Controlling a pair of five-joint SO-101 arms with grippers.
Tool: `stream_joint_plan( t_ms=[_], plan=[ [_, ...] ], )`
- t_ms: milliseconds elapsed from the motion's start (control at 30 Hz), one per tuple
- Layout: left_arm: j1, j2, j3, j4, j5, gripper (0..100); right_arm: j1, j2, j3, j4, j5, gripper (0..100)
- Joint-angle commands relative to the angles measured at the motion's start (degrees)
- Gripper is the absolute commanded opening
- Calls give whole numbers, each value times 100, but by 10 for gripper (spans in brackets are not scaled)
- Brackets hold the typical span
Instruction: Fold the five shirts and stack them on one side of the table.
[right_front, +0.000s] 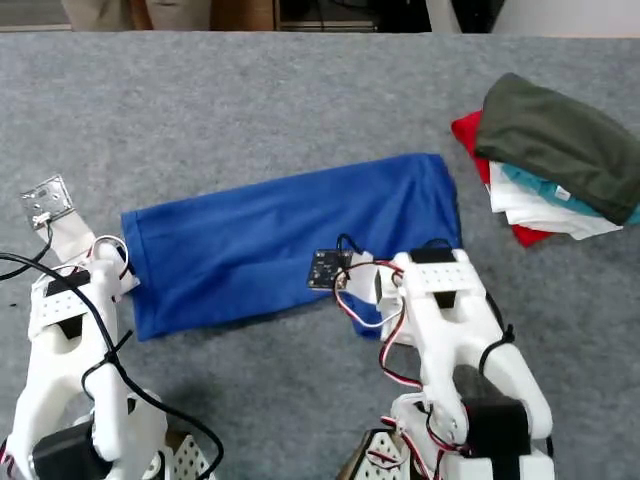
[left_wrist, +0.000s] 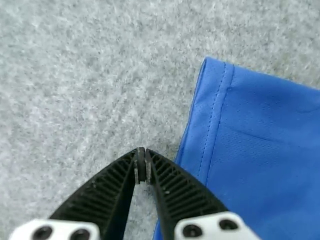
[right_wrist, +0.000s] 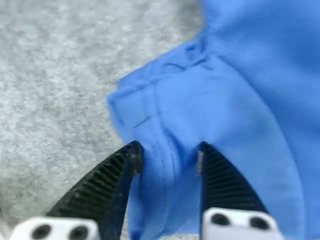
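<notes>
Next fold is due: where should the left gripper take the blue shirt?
Best guess: the hemmed end of the blue shirt beside the left gripper, approached low from the table side. The shirt lies flat, so that free edge offers a lip a finger can slip under. The jaws are shut and must open first.

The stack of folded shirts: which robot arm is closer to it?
Right. The right end effector sits at the end of the blue shirt nearer the stack; the left end effector is off its opposite end.
</notes>
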Motion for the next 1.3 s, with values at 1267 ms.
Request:
stream_joint_plan(
  t_ms=[1267],
  plan=[
    [18, 4, -299, 35, 9, 19, -259, 3459, -6404, 2866, 123, 4]
  ],
)
